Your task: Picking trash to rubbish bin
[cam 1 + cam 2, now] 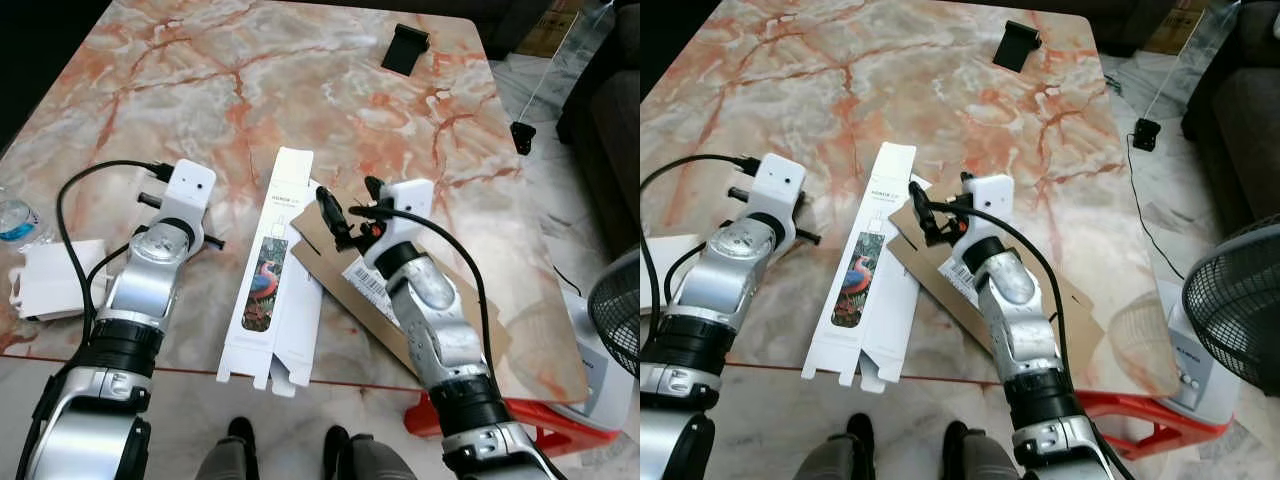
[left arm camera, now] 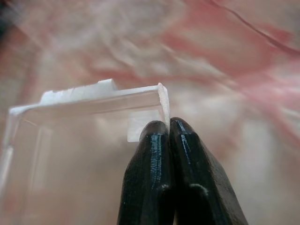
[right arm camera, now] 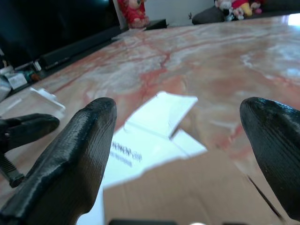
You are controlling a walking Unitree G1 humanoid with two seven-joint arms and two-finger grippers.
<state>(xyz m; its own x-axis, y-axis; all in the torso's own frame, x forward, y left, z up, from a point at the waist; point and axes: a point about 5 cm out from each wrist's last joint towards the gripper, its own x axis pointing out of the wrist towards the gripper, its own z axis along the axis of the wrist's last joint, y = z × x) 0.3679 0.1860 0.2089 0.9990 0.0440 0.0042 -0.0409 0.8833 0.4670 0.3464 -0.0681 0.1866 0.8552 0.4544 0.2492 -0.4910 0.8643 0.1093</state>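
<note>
I see the right gripper (image 1: 347, 212) with fingers spread wide, hovering over the top edge of the brown cardboard (image 1: 440, 320). The flattened white carton (image 1: 275, 265) lies on the marble table (image 1: 300, 80), just left of that claw. Left gripper (image 2: 168, 140) pinched together, holding a clear plastic box (image 2: 84, 140) by its edge.

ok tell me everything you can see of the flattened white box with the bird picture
The flattened white box looks like thin printed cardboard, long and narrow, lying flat on the marble table between the two arms. A colourful bird picture sits on its lower half, small dark lettering above it, and open flaps stick out at the near end by the table edge. Its right side lies against the brown cardboard sheet. The open right end effector hovers at that side.
</note>
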